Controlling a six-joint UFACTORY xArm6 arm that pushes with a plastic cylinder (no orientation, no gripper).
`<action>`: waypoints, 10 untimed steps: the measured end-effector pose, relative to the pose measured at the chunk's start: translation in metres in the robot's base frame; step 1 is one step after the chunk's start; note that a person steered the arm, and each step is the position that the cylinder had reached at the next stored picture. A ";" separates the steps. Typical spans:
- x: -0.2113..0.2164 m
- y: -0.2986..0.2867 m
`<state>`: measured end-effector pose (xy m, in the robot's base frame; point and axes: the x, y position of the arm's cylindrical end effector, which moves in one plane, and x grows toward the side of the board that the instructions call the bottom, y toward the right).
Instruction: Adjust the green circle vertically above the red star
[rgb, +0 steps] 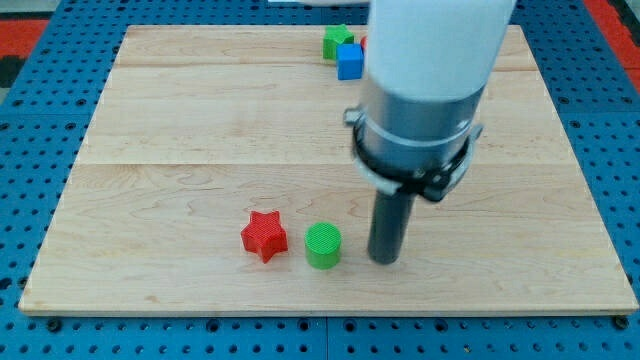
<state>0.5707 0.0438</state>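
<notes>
The green circle (323, 245) sits on the wooden board near the view's bottom, just right of the red star (264, 236), with a small gap between them. My tip (384, 259) rests on the board right of the green circle, a short gap away and not touching it. The arm's grey body above hides part of the board's top right.
A green star (337, 41) and a blue cube (349, 61) sit near the board's top edge. The arm covers the other blocks of that cluster. The wooden board (180, 140) lies on a blue pegboard surface (30, 150).
</notes>
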 end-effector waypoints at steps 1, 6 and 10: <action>-0.002 -0.068; -0.065 -0.223; -0.248 -0.196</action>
